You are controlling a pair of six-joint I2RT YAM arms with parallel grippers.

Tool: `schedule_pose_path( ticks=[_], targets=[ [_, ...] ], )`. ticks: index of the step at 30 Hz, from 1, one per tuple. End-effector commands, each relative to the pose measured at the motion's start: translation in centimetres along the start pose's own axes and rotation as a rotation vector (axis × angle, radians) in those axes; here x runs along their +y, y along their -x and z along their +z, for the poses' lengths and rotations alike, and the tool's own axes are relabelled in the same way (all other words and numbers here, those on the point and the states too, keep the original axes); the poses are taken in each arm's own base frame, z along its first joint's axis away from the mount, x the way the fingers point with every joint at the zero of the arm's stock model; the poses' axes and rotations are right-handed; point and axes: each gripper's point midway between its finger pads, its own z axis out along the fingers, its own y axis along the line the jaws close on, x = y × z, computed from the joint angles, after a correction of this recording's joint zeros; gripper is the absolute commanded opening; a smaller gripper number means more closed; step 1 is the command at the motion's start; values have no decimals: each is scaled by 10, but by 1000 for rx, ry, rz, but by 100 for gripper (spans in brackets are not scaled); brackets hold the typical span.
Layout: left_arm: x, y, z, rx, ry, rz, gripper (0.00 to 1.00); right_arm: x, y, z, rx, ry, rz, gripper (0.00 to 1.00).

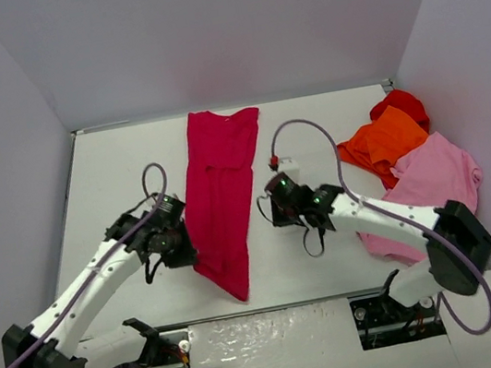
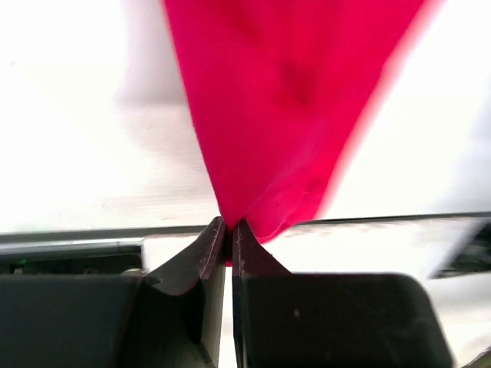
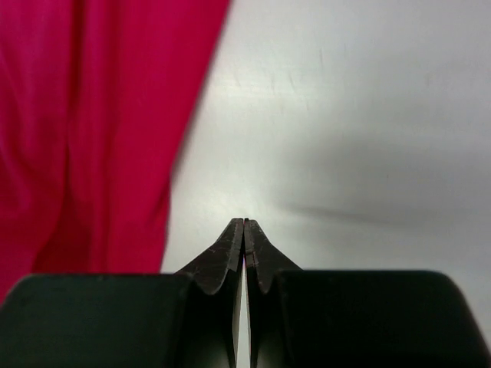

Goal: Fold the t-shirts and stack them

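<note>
Crimson t-shirt (image 1: 220, 188) lying long, top to bottom of frame — left gripper (image 1: 178, 243) pinching its left edge, right gripper (image 1: 279, 205) sitting closed, empty, beside it.

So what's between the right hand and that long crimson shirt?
Only bare table. The right wrist view shows the right hand shut on nothing, with the crimson shirt lying just beside it.

Crimson t-shirt (image 1: 222, 202) lengthwise at centre, left fingers (image 1: 185, 250) at its left edge; orange shirt (image 1: 387, 143), pink shirt (image 1: 434, 180), red shirt (image 1: 403, 104) heaped right.
</note>
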Motion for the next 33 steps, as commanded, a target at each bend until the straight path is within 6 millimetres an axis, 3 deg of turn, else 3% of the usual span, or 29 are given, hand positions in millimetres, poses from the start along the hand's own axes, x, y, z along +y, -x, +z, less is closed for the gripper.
schedule_pose_path(
  ticks=[1,2,3,4,6,9,11,19,24,25,27,29,30,33],
  targets=[
    [-16,54,-63,-250,-33,1,0,35,59,41,-39,41,-116,0],
    [-17,71,-71,-302,-11,30,0,65,62,41,-13,138,-118,0],
    [-19,77,-60,-268,29,49,0,79,57,53,2,174,-126,0],
    [-24,81,-63,-237,13,69,0,96,61,52,-3,214,-130,0],
    [-35,80,-52,-141,0,97,0,111,60,60,-6,221,-156,0],
    [-55,64,-33,-24,-79,118,0,115,59,72,21,229,-161,0],
    [-56,52,-26,-6,-124,93,0,114,58,71,24,231,-162,0],
    [-43,44,-29,-36,-144,45,0,97,50,73,32,187,-165,0],
    [-43,46,-35,-43,-149,49,0,100,45,67,24,207,-166,0],
    [-43,46,-35,-43,-147,50,0,104,46,62,12,228,-163,10],
    [-41,46,-34,-38,-138,52,0,115,46,47,-19,288,-148,46],
    [-40,45,-30,-29,-130,55,0,124,45,33,-33,332,-131,67],
    [-40,44,-29,-24,-129,54,0,128,46,26,-45,345,-123,74],
    [-40,42,-21,-5,-132,50,0,138,52,-2,-115,357,-122,76]
  ],
)
